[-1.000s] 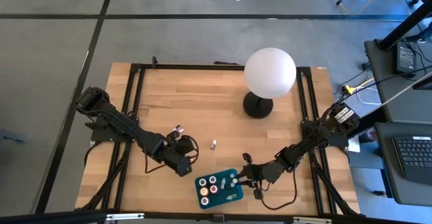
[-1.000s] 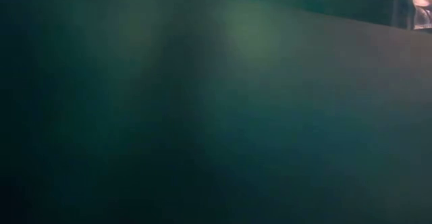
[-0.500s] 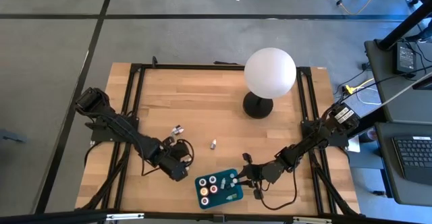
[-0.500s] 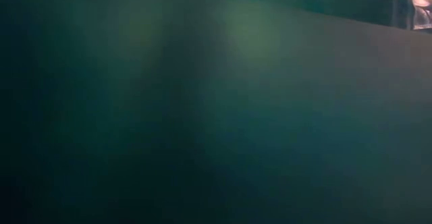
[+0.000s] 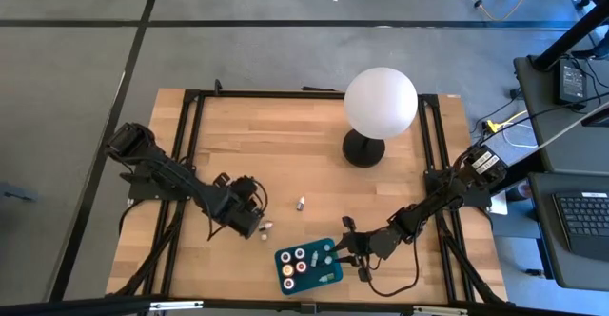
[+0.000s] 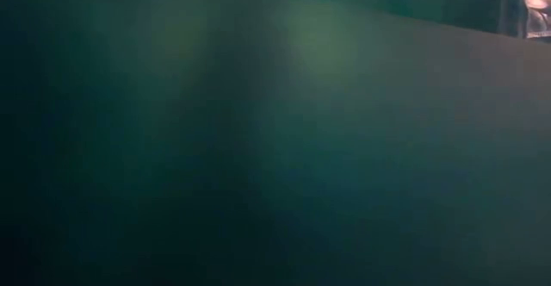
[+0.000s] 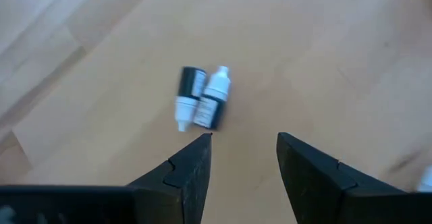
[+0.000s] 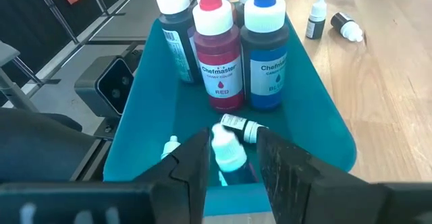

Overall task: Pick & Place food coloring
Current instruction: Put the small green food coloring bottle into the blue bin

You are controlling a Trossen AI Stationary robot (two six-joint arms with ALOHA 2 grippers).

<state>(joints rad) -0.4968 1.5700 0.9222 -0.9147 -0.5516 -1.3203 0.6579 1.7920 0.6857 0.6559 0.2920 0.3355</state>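
Our right claw (image 8: pixel 231 162) has just widened, leaving a bottle (image 8: pixel 228 148) in the tray (image 8: pixel 324 126); our left claw (image 7: pixel 243 153), empty and parted, is above two bottles (image 7: pixel 201 97) left of the tray.

wooden table (image 5: pixel 285 154) carries lamp (image 5: pixel 379 111), teal tray (image 5: pixel 310 266), loose bottles (image 7: pixel 201 97).

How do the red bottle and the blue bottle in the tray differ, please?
The red bottle has a red tip and red liquid; the blue bottle has a blue tip and darker contents. Red's label reads RED. Both stand upright, side by side, white-collared, in the teal tray.
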